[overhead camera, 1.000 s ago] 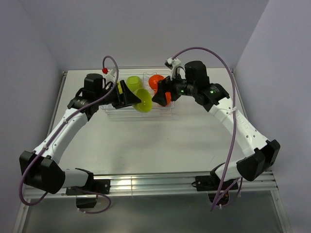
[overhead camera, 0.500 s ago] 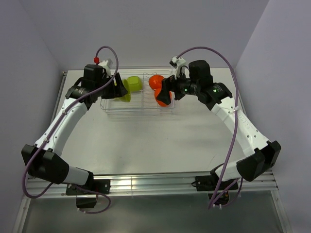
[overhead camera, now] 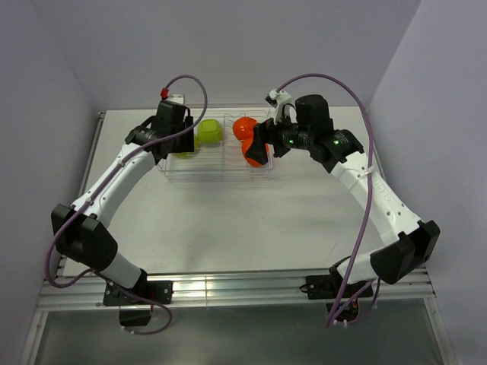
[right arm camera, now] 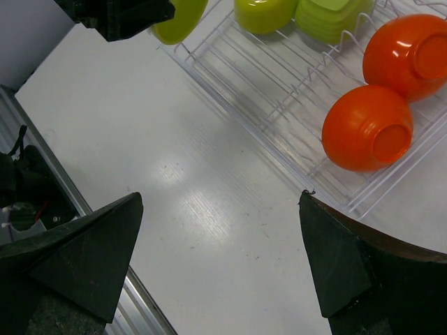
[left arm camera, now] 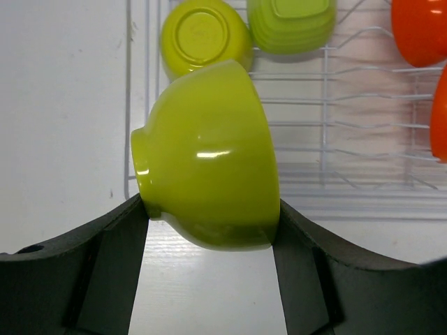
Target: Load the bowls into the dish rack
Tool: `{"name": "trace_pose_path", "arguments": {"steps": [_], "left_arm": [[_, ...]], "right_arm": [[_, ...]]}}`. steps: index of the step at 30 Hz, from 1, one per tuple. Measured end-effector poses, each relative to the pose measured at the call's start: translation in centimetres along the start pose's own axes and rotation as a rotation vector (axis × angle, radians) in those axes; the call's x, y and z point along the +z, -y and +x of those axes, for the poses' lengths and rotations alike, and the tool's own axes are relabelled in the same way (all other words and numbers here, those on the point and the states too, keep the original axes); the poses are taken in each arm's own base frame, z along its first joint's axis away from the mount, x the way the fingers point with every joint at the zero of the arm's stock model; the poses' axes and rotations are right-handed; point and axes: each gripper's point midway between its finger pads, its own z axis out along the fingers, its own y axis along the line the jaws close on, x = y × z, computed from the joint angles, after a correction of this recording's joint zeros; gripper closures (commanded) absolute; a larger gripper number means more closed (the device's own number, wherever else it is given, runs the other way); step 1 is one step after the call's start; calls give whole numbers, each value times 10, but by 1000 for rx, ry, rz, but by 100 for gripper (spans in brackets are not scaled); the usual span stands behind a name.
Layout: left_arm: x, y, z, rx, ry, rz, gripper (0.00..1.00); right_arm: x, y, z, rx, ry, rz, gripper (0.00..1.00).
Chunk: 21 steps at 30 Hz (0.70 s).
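**Left gripper** (left arm camera: 209,209): dark matte fingers (left arm camera: 112,265), set at middling width and clamped on the held bowl.

**Held bowl** (left arm camera: 206,153): glossy lime plastic, round, lying on its side. One finger presses its foot ring, the other its rim side. In the wrist view it shows against the rack's near left corner.

**Rack** (left arm camera: 363,139): thin silver wire, rectangular, with upright prongs. It lies ahead of the left fingertips.

**Round lime bowl** (left arm camera: 202,35): base up, in the rack just beyond the held bowl.

**Squarish lime bowl** (left arm camera: 290,24): ridged sides, beside the round one.

**Right gripper** (right arm camera: 213,244): jaws spread wide, nothing between them, hanging over the table (right arm camera: 209,174), a smooth white surface.

**Orange bowls** (right arm camera: 367,129): two, glossy and round, tipped with their bases showing. They sit in the rack's end ahead of the right finger.

**Change:** a second ago the left gripper held its bowl over the rack's middle, mouth towards the top camera. It has since swung to the rack's left end. The right gripper has barely shifted.
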Motion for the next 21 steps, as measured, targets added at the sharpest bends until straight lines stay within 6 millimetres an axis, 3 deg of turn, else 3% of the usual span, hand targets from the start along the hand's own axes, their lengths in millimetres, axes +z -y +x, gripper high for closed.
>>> {"name": "trace_pose_path", "arguments": {"steps": [4,21], "left_arm": [[11,-6,-4,38,0,-60,100],[55,-5,23,222,-117,-140,100]], "right_arm": [[0,0,0,0,0,2,0],[0,4,2,3,-6,19,0]]}}
